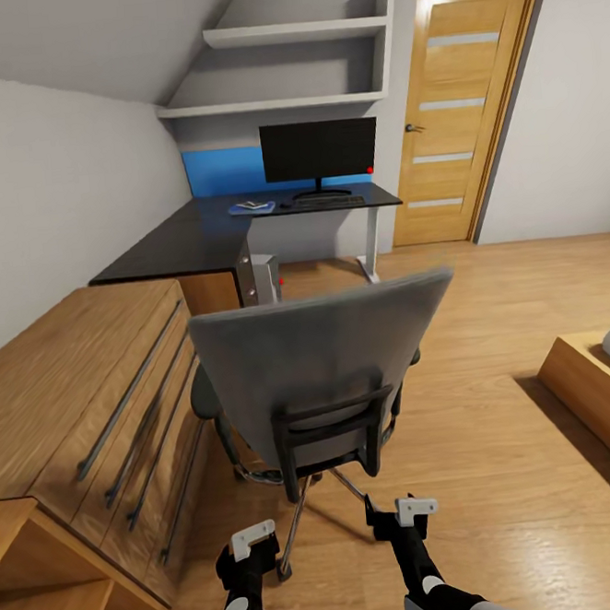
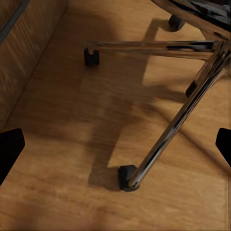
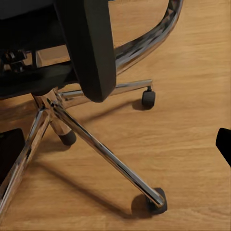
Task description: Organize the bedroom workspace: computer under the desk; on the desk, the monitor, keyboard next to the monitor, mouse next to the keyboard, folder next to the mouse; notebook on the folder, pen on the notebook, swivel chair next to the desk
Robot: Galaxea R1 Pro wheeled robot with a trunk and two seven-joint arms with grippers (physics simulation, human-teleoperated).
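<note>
Swivel chair (image 1: 325, 377) stands in the middle of the head view with its grey back toward the camera, on the wooden floor (image 1: 505, 472) just beside the light wooden cabinet (image 1: 82, 398) and well short of the desk (image 1: 198, 240). On the far end of the desk the monitor (image 1: 319, 151) stands upright with the keyboard (image 1: 328, 203) just in front of its stand; the blue folder (image 1: 252, 208) lies beside the keyboard with something small and light on it, too small to tell apart. The computer (image 1: 266, 279) sits under the desk by the drawers. Both arms reach low behind the chair: the left hand (image 1: 253, 538) and the right hand (image 1: 415, 508) each hang open with nothing between the fingers, close to the chair's base. In the left wrist view the chrome legs of the chair's base run across the floor, ending in black castors, and the hand's dark fingertips (image 2: 9, 151) stand wide apart at the two edges. In the right wrist view the black support of the chair's back, the chrome frame and more castors show, again with the fingertips (image 3: 224, 144) spread wide and holding nothing.
</note>
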